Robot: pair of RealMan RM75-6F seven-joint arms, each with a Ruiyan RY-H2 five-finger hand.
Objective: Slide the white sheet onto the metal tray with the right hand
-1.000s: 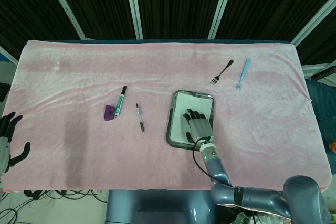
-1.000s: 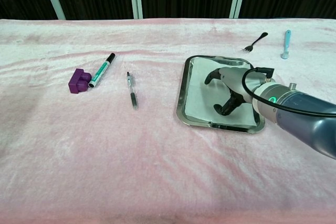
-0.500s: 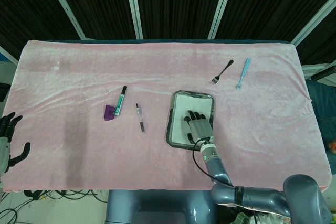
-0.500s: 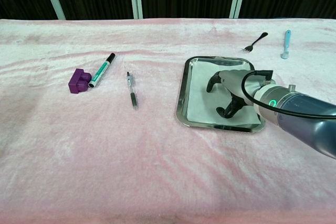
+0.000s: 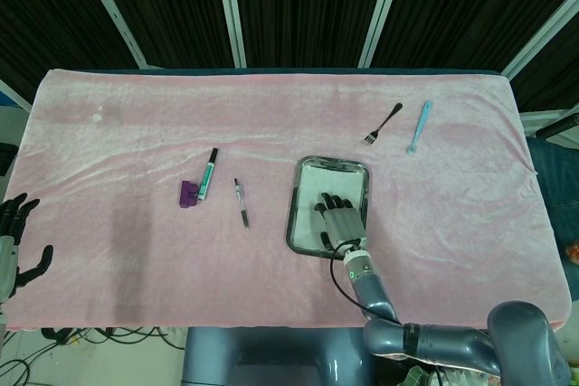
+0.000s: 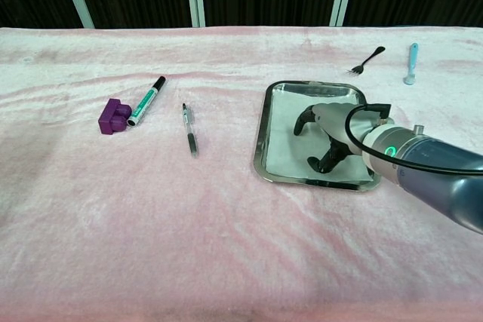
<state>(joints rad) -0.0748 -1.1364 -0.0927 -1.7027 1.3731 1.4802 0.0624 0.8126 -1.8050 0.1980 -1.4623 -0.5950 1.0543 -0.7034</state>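
Pulling back toward robot: right hand has slid slightly nearer tray's front edge over last second, fingers spread, pressing flat, gripping nothing. White sheet lies inside metal tray. Task looks nearly done. Left hand open at counter's edge.

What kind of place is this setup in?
Probably a robot test bench: a table under a pink cloth, dark curtain panels behind, and odd items such as a metal tray and marker.

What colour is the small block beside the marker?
Purple; the block shows best in the chest view, touching the marker.
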